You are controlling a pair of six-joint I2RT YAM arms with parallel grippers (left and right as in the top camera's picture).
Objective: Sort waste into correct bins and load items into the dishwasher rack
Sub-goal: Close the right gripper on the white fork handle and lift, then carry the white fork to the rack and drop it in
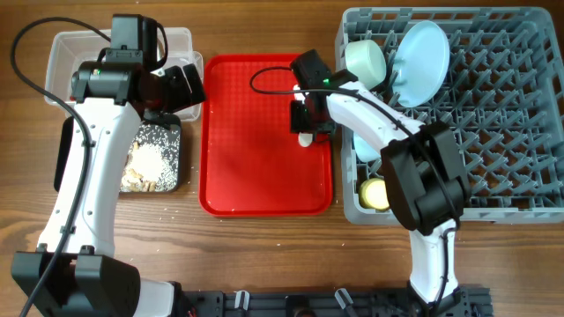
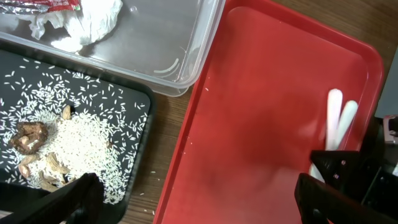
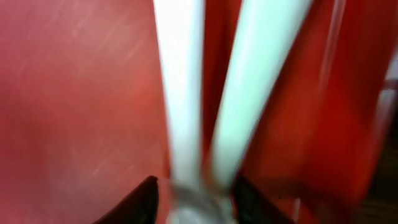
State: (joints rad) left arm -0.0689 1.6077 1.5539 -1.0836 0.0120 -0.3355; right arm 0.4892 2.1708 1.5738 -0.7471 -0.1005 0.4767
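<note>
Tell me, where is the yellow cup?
Overhead view: the yellow cup sits inside the rack, in its near-left corner, next to the red tray's right edge.

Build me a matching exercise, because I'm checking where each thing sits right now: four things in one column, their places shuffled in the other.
Things
1. rice
2. crumpled paper
3. white cutlery
4. light blue plate

Places
A. in the dishwasher rack
B. in the black tray
C. on the red tray
D. in the clear tub

Pairs: 1-B, 2-D, 3-C, 4-A
</note>
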